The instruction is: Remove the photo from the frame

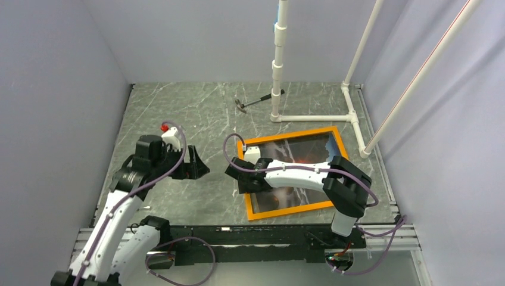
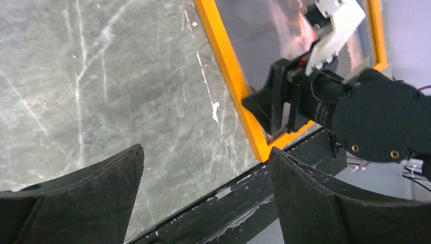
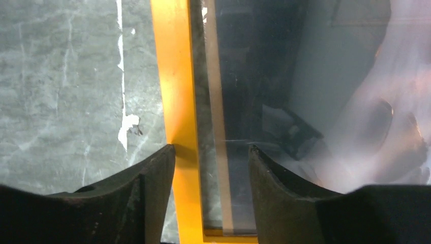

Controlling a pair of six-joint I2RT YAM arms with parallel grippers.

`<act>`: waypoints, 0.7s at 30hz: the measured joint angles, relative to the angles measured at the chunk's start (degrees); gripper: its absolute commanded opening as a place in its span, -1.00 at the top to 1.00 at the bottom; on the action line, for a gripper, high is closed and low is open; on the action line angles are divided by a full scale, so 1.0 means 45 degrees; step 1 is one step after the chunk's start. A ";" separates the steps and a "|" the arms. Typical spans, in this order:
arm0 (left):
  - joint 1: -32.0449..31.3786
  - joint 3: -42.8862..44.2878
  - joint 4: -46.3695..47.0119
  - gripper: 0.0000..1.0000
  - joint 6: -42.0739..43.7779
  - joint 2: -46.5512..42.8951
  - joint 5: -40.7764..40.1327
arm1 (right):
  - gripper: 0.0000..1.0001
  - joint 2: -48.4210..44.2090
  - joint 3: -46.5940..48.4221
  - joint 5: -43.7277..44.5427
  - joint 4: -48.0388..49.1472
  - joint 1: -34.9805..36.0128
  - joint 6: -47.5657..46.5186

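The orange frame [image 1: 289, 133] lies flat on the marble table, right of centre, with the photo [image 1: 306, 149] face up inside it. My right gripper [image 1: 245, 179] is down at the frame's left rail. In the right wrist view its fingers straddle that rail [image 3: 175, 76], one on the table side and one over the photo [image 3: 330, 76], with a gap left at the inner finger. A grey strip and a brown board edge show between rail and picture. My left gripper [image 1: 199, 168] hovers open over bare table left of the frame [image 2: 228, 71], holding nothing.
A small hammer-like tool [image 1: 250, 102] lies at the back. A white pipe stand [image 1: 277, 59] rises behind the frame, and its base pipes [image 1: 315, 118] run along the frame's far and right sides. A black mounting rail [image 1: 256, 235] lines the near edge. Walls close in on both sides.
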 measured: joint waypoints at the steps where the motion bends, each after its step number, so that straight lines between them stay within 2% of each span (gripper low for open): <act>1: 0.0000 -0.0379 0.0078 -0.86 -0.0262 -0.0559 0.0165 | -0.08 0.0044 0.0092 0.0063 0.0024 0.0053 0.0087; 7: 0.0000 -0.1598 0.0092 -0.86 -0.1035 -0.1525 0.0767 | 0.00 0.1166 0.0675 0.0578 -0.0160 0.0486 0.0491; 13: 0.0000 -0.1749 0.0102 -0.84 -0.1258 -0.1219 0.1035 | 0.54 0.1715 0.1326 0.0942 -0.0593 0.0957 0.0777; 15: 0.0000 -0.1831 0.0267 -0.84 -0.1477 -0.1384 0.1151 | 0.84 0.1797 0.1404 0.1001 -0.0801 0.0967 0.0865; 17: 0.0000 -0.2166 0.0709 -0.84 -0.1860 -0.1797 0.1336 | 1.00 0.1817 0.1651 0.1132 -0.1137 0.0962 0.0957; 21: 0.0000 -0.3065 0.1433 -0.83 -0.2599 -0.2458 0.1651 | 1.00 0.1817 0.2667 0.1341 -0.2254 0.0962 0.1107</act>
